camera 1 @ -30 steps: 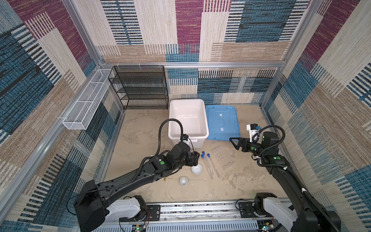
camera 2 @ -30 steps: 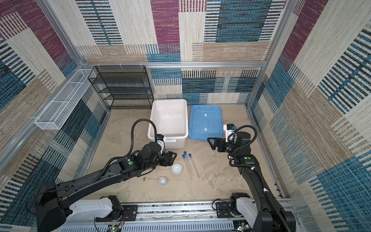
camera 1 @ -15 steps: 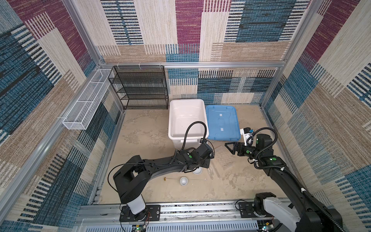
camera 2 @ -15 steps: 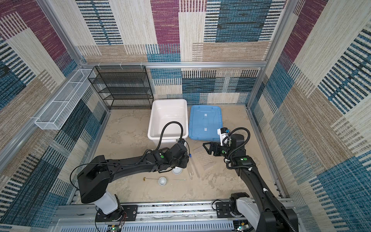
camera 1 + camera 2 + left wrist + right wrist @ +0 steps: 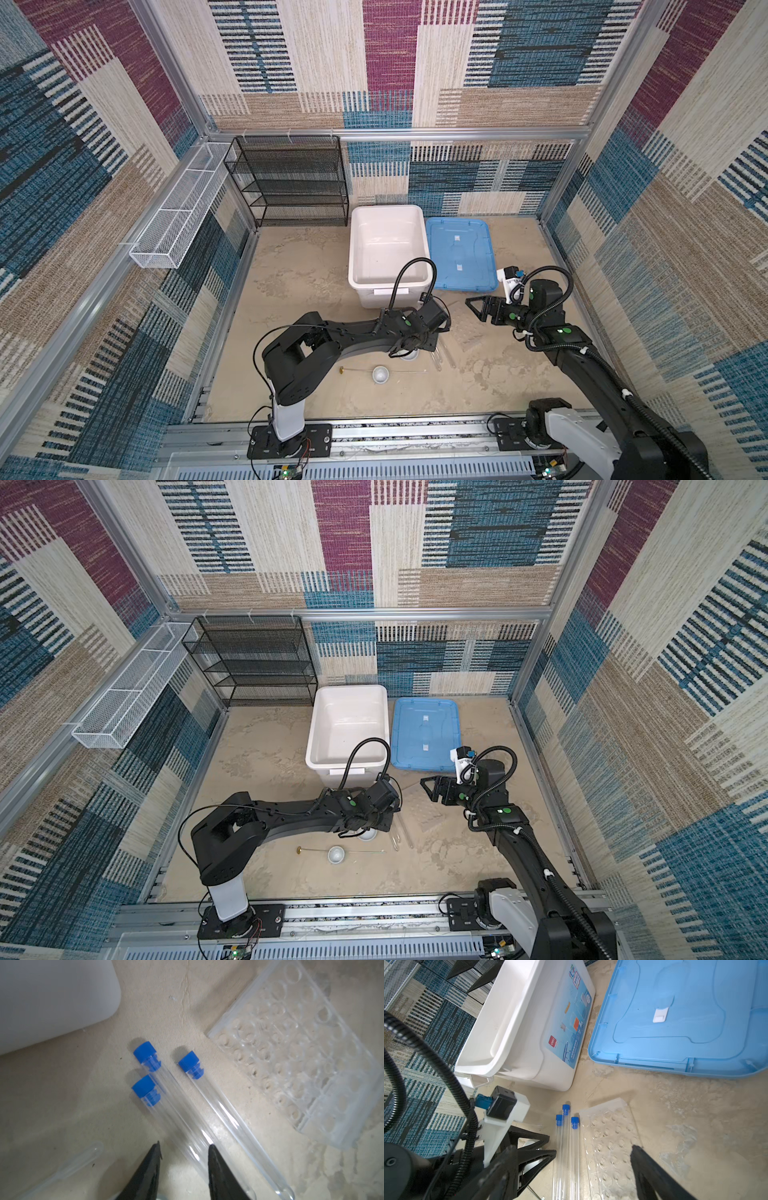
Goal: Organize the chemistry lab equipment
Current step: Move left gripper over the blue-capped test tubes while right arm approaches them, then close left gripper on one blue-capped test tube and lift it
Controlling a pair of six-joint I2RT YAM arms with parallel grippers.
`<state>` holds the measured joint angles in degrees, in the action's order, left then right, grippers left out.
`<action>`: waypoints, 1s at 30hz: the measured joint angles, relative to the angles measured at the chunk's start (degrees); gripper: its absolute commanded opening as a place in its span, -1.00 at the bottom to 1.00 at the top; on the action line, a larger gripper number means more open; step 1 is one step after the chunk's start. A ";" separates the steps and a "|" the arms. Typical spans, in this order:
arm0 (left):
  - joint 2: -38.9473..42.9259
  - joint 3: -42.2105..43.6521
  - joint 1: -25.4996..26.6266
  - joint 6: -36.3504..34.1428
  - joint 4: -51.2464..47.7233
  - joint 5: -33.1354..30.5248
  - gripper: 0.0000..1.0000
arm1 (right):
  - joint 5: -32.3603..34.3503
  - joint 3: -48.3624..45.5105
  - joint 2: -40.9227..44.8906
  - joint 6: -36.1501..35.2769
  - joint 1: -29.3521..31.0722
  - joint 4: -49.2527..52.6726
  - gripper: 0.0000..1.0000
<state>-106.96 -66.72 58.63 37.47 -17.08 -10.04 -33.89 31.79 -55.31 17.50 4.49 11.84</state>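
Three clear blue-capped tubes (image 5: 187, 1105) (image 5: 566, 1147) lie side by side on the sandy floor, next to the clear plastic rack (image 5: 291, 1053) (image 5: 467, 332). My left gripper (image 5: 185, 1148) (image 5: 430, 343) hangs low over the tubes' middle part. Its jaws stand narrowly apart, one finger against a tube, gripping nothing. My right gripper (image 5: 572, 1149) (image 5: 473, 305) is open wide above the rack and tubes. Two small white bowls (image 5: 380, 374) (image 5: 410, 354) and the brass-tipped rod (image 5: 341, 369) lie in front of the left arm. A pipette (image 5: 68, 1167) lies beside the left fingers.
The white bin (image 5: 353, 257) stands open behind the left wrist, with its blue lid (image 5: 459, 253) flat on the floor beside it. A black mesh shelf (image 5: 291, 183) stands at the back wall. A white wire basket (image 5: 178, 220) hangs on the left wall.
My left arm swung right from the bowl to above the tubes and its jaws narrowed. The right gripper came down and left towards the rack, staying open.
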 measured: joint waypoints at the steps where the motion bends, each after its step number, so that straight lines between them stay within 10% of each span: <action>1: -0.50 -0.31 0.00 0.00 -0.50 0.07 -0.26 | 0.00 0.02 0.00 0.00 0.00 0.00 0.75; 30: -6.97 -8.94 0.90 -0.33 -8.26 0.11 -0.45 | 0.44 0.96 2.62 0.70 0.00 0.81 0.78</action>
<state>-113.93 -75.66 59.53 37.15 -25.34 -9.93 -33.45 32.75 -52.69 18.20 4.49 12.64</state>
